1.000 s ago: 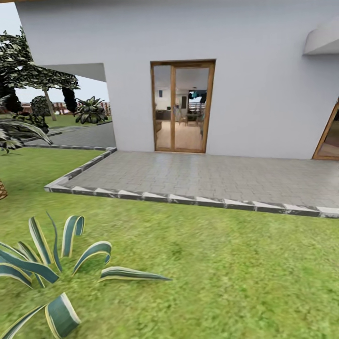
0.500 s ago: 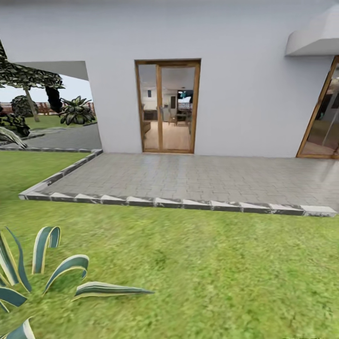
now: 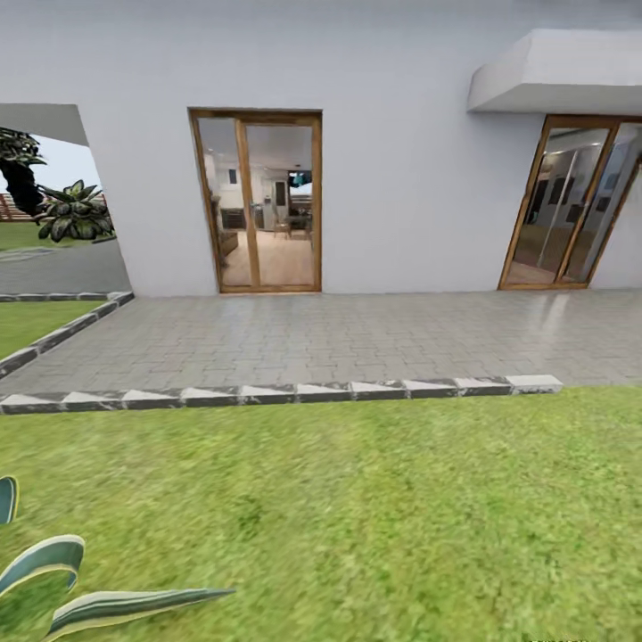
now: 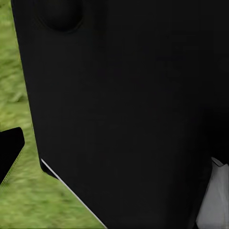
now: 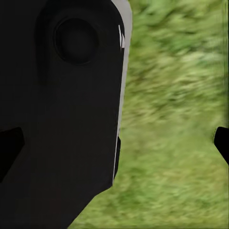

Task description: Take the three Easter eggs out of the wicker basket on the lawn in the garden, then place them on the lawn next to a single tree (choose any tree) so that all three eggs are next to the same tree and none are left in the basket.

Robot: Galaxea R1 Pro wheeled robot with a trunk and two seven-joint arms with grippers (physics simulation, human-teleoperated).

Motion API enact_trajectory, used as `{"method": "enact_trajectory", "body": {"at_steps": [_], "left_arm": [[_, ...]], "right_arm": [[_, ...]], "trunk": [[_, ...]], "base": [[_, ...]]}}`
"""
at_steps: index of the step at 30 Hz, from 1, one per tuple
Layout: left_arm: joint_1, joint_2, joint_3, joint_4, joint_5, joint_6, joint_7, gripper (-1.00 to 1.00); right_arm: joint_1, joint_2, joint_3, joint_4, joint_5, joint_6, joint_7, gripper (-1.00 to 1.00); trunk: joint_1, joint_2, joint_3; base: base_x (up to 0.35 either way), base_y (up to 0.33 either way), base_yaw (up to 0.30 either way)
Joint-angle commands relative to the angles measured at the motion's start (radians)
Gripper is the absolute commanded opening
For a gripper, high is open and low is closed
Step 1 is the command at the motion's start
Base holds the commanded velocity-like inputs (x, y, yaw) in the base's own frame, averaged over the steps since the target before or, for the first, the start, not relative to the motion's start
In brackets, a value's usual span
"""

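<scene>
1. Search step: the robot faces the white house across the lawn; no basket or eggs appear here, only part of a tree at the left.
2. Next, turning to find the basket seems needed.
3. Whether either gripper is spread or pressed together I cannot tell.

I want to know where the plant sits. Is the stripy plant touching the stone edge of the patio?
Apart. In the head view the stripy plant sits at the bottom corner, and a wide band of lawn lies between it and the stone edge.
</scene>
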Motion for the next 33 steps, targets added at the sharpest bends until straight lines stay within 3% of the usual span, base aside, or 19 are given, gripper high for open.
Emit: {"method": "enact_trajectory", "body": {"at_steps": [1,33], "left_arm": [[0.001,0.000,0.000,-0.002,-0.001,-0.001,0.000,1.00],[0.001,0.000,0.000,-0.002,-0.001,-0.001,0.000,1.00]], "right_arm": [[-0.001,0.000,0.001,0.002,0.008,-0.001,0.000,1.00],[-0.001,-0.002,0.001,0.002,0.007,-0.002,0.000,1.00]], "trunk": [[0.000,0.000,-0.001],[0.000,0.000,-0.001]], "base": [[0.241,-0.242,-0.300],[0.241,-0.241,-0.300]]}}
